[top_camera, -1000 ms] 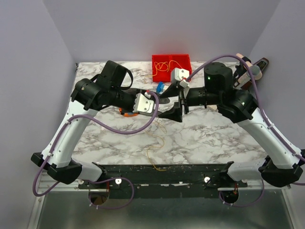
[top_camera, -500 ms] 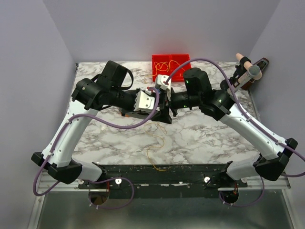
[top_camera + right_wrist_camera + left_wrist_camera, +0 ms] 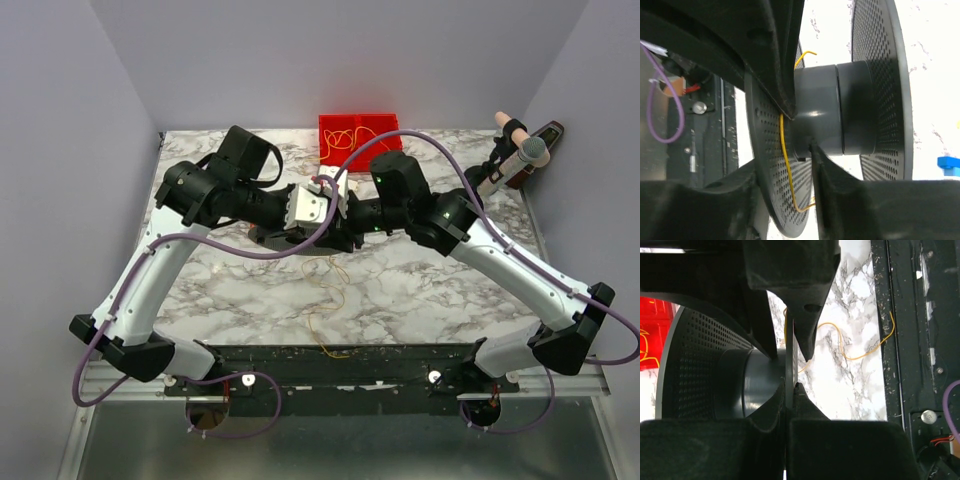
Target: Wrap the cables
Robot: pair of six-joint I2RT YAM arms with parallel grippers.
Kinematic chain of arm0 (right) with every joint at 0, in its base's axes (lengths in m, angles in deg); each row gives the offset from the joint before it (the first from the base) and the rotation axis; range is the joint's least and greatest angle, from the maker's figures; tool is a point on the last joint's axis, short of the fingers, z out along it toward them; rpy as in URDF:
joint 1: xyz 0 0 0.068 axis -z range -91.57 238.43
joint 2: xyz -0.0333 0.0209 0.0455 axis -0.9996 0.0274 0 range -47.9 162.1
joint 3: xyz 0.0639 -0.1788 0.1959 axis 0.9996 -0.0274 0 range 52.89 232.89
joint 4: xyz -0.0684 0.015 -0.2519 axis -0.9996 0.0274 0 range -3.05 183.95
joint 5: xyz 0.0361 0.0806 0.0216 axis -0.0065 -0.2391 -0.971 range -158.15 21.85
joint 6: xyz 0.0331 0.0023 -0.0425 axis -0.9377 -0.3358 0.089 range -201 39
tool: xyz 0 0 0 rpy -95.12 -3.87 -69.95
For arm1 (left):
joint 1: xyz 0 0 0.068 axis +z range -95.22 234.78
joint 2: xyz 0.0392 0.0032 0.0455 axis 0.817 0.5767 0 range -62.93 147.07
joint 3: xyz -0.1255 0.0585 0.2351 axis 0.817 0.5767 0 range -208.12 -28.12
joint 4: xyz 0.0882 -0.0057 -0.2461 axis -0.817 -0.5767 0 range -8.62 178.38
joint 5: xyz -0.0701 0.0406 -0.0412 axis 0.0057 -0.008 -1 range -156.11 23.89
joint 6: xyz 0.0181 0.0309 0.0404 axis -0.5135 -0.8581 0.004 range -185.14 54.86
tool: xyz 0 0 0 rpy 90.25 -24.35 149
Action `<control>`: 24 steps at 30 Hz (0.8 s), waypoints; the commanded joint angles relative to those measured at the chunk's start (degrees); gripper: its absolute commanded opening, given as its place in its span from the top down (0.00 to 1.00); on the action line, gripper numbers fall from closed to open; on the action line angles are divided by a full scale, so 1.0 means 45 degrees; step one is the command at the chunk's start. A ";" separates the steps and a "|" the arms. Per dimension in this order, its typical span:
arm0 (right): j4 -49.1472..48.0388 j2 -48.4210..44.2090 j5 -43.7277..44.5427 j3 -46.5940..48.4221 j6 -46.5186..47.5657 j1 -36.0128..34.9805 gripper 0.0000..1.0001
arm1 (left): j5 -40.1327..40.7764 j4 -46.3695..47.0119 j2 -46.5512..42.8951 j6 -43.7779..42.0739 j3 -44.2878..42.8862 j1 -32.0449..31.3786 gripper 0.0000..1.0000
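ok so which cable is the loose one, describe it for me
Start at the marble table, then the black rail along its near edge. The loose cable is the thin yellow wire snaking from that rail toward the arms, unlike those coiled in the red tray.

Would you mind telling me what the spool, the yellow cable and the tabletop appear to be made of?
Spool: probably moulded plastic, matte dark grey, with evenly perforated flanges and a soft sheen on the hub.
Cable: thin yellow wire, likely plastic-insulated; it holds loose curves.
Tabletop: white with grey veining, marble-look; stone or laminate, I cannot tell.
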 commanded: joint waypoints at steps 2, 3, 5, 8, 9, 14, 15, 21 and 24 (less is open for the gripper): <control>-0.0118 0.0229 0.0151 -0.0198 0.0014 -0.0100 0.74 | -0.0750 0.0884 -0.0080 0.0611 -0.0771 -0.0106 1.00; -0.0138 0.0230 0.0150 -0.0198 -0.0025 -0.0080 0.79 | -0.0731 0.1021 -0.0080 0.0749 -0.0791 -0.0106 1.00; -0.0216 0.0152 0.0112 -0.0256 -0.0044 -0.0080 0.89 | -0.0653 0.1139 -0.0080 0.0886 -0.0791 -0.0106 1.00; -0.0625 -0.0082 0.0422 -0.0568 -0.0278 -0.0080 0.99 | -0.0264 0.1684 -0.0197 0.1528 -0.0402 -0.0106 1.00; -0.0839 -0.0218 0.0675 -0.0782 -0.0376 -0.0080 0.99 | 0.0221 0.2092 -0.0236 0.1995 -0.0188 -0.0106 1.00; -0.2908 -0.0903 0.2159 -0.2245 -0.0922 -0.0080 0.99 | 0.2138 0.4241 -0.0431 0.4126 0.1043 -0.0106 0.98; -0.3241 -0.1000 0.2394 -0.2539 -0.1040 -0.0080 0.99 | 0.2334 0.4457 -0.0470 0.4284 0.1238 -0.0106 0.91; -0.5311 -0.0942 0.3898 -0.4278 -0.1587 -0.0119 0.99 | 0.3056 0.6448 -0.0705 0.6604 0.2665 -0.0067 0.42; -0.6093 -0.1020 0.4718 -0.4884 -0.1685 -0.0139 0.99 | 0.3254 0.7348 -0.0627 0.8011 0.2842 0.0011 0.22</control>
